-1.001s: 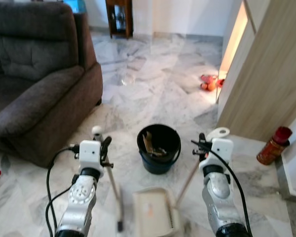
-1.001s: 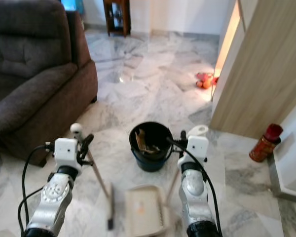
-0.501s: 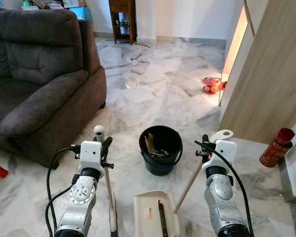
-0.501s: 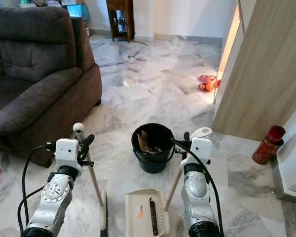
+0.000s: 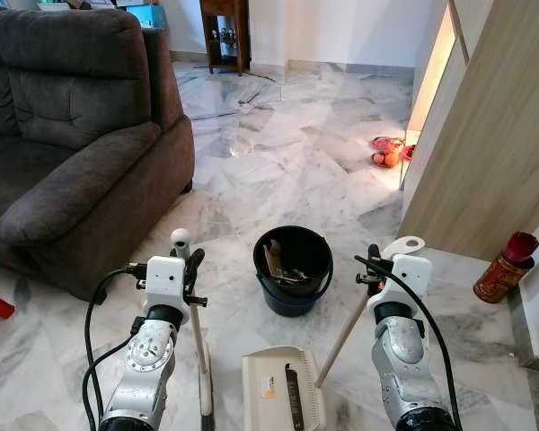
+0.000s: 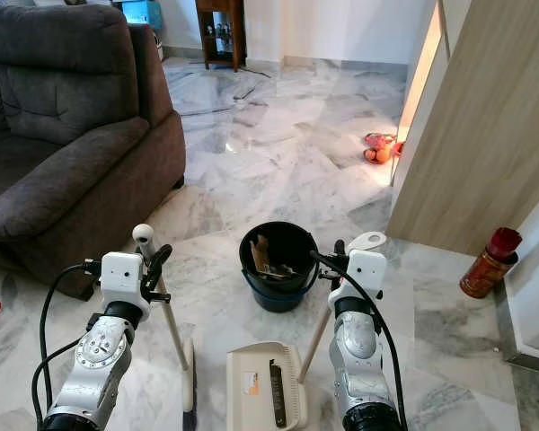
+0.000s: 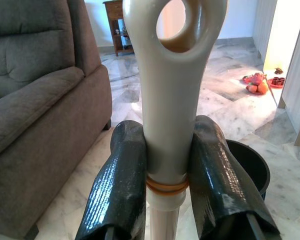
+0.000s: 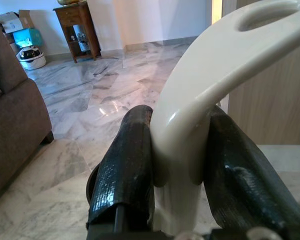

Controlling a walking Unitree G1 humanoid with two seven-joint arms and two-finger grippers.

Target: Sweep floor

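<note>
Cream dustpan [image 5: 283, 391] holds 1 dark strip of debris.

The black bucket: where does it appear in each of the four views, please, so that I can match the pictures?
Left eye view: black bucket on the floor, centre, between the arms.
Right eye view: centre, beyond the dustpan.
Left wrist view: its rim behind the left gripper.
Right wrist view: I cannot make it out.
Shared landmark: the grey sofa.

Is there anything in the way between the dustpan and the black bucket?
No, nothing I can see. The dustpan sits on bare marble floor just in front of the black bucket, with only open floor between them.
</note>
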